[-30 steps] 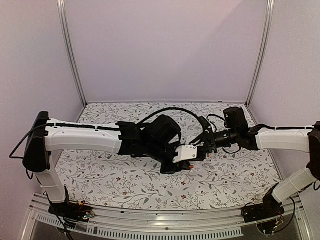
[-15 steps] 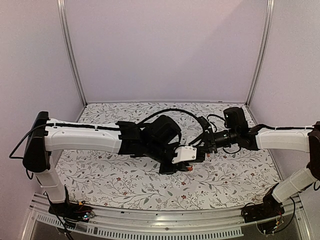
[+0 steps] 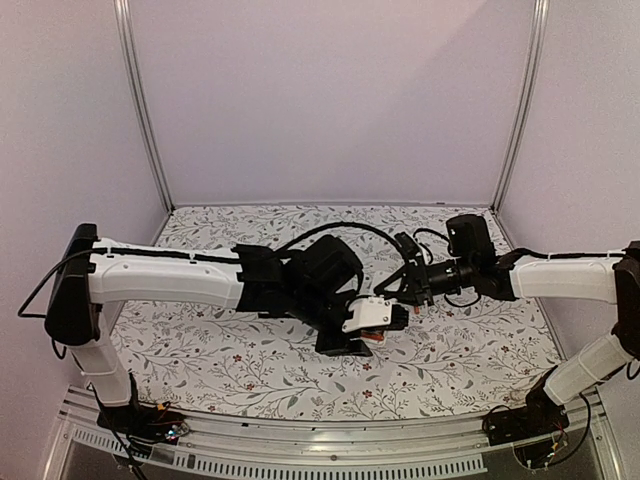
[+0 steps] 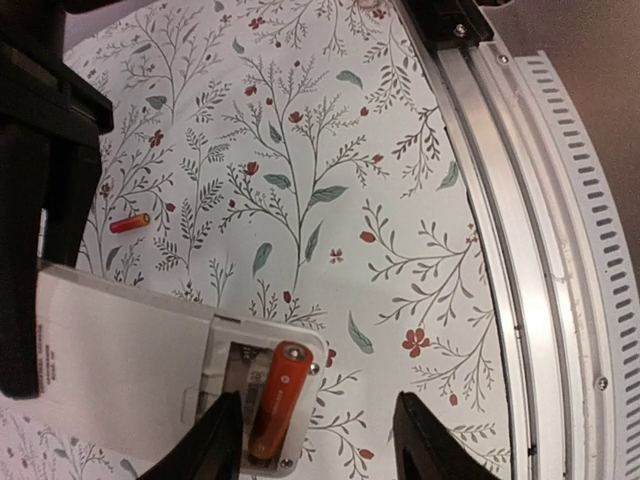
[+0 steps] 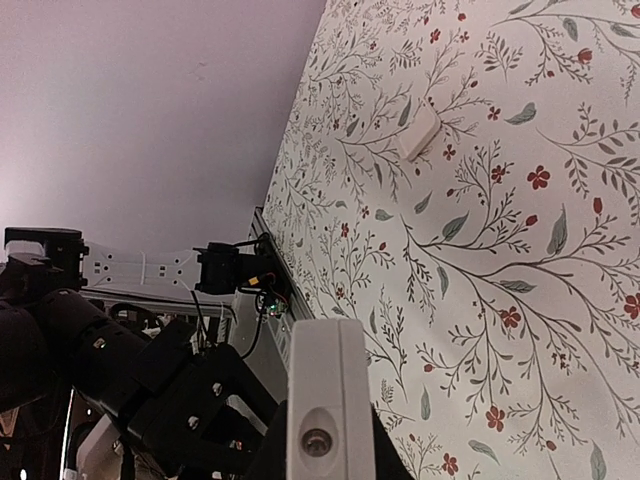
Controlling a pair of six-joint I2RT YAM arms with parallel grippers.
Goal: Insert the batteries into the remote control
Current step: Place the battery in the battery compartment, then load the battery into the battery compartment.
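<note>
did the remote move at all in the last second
No: in the top view it is the left gripper that has shifted slightly left and toward the near edge, away from the right frame post.

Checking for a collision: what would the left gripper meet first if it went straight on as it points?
Probably the remote control, at the battery seated in it; otherwise the table. Depth is unclear.

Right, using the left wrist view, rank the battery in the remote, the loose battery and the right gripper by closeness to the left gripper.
1. Seated battery, in the remote control slot, right beside the left gripper.
2. Right gripper, clamping the remote's far end, at left.
3. Loose battery, down on the table, upper left.
</note>
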